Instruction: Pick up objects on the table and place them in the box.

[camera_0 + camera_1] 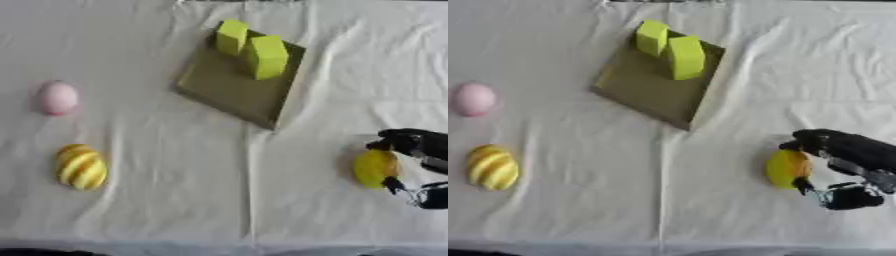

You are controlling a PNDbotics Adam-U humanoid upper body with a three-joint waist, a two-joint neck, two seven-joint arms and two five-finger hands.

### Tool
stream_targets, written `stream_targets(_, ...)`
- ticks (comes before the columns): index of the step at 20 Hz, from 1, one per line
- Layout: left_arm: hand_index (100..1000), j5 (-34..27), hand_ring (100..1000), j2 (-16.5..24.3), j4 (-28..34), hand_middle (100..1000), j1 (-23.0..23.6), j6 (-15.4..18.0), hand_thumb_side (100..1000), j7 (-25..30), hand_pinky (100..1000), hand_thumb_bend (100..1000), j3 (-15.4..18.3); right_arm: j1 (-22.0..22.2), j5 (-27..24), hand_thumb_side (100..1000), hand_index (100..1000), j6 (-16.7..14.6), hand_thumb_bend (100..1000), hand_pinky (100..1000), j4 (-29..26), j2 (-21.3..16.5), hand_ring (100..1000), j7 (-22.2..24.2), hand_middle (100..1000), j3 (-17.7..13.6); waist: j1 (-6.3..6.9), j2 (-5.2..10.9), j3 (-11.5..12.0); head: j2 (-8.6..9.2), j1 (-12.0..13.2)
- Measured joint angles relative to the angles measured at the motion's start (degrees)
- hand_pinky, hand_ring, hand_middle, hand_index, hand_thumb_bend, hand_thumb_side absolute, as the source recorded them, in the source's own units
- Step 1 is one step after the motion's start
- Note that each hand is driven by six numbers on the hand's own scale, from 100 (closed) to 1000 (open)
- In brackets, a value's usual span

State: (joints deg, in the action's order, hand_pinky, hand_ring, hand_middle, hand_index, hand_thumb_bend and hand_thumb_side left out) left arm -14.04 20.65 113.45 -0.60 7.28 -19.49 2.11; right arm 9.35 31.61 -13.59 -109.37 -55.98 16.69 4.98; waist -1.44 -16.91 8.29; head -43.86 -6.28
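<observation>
A yellow egg with an orange patch lies on the white cloth at the right. My right hand comes in from the right edge and is open round it, fingers at its far side and thumb at its near side. At the left lie a yellow striped egg and, farther back, a pink egg. The olive box sits at the back centre, tilted, with two yellow-green blocks at its far end. My left hand shows in neither view.
The white cloth is wrinkled, with a crease running down the middle. The table's front edge runs along the bottom of the views.
</observation>
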Motion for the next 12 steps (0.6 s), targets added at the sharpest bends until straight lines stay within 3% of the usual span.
stream_targets(9, 752, 0.0, 721, 0.0, 0.0, 671, 0.0, 0.0, 708, 0.0, 836, 100, 0.0, -0.1, -5.8, 102, 694, 1.4, 100, 922, 0.0, 0.7, 858, -4.5, 540, -0.4, 0.0, 0.0, 0.0, 0.0, 0.0)
stream_targets(12, 752, 0.0, 721, 0.0, 0.0, 672, 0.0, 0.0, 708, 0.0, 836, 100, 0.0, -0.6, -7.5, 100, 678, 2.1, 100, 904, -0.4, 0.8, 824, -5.8, 524, -0.9, 0.0, 0.0, 0.0, 0.0, 0.0)
